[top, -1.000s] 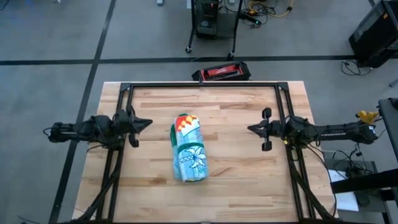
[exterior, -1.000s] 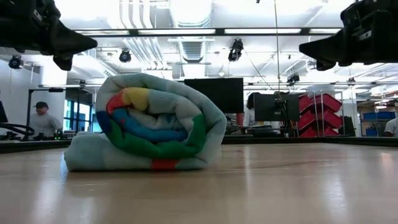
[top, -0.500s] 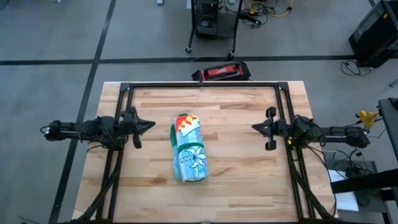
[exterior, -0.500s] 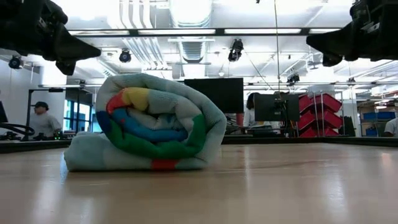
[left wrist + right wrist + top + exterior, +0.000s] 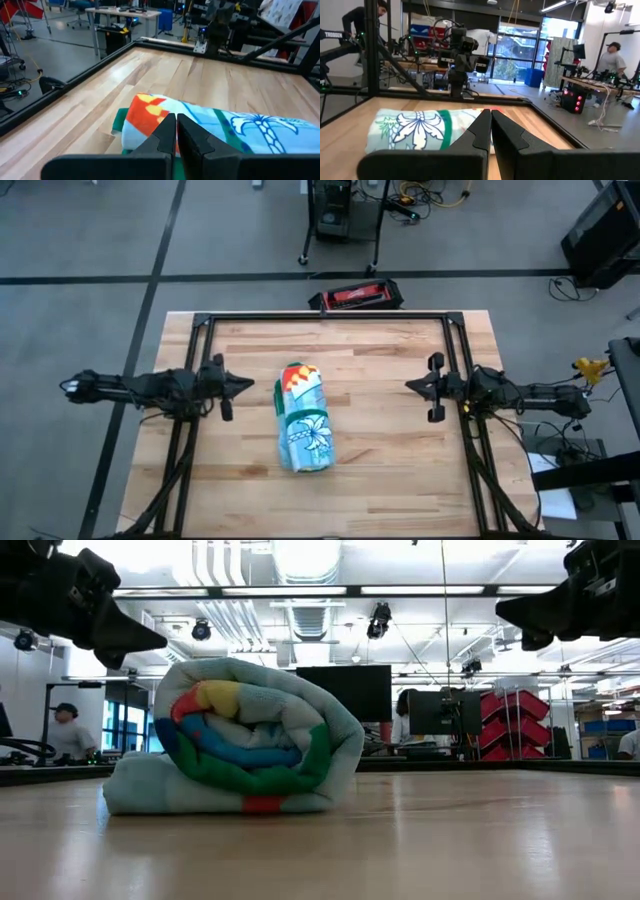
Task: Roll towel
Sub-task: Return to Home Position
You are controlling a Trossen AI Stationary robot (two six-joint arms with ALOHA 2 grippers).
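Two clenched, empty tools face inward: the left tool and right tool, above the worktop. Between them, touching neither, lies the rolled towel, its long axis running far edge to near edge, spiral end nearward.

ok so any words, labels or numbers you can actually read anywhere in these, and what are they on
"TROSSEN": pale letters on a dark arm link at the edge of the right wrist view.
Red flat case on the floor beyond the wooden table: its markings are too small to read.
Rolled green-bordered palm-tree-print towel: pictures only, no words.
Dark screen in the room behind: nothing legible.
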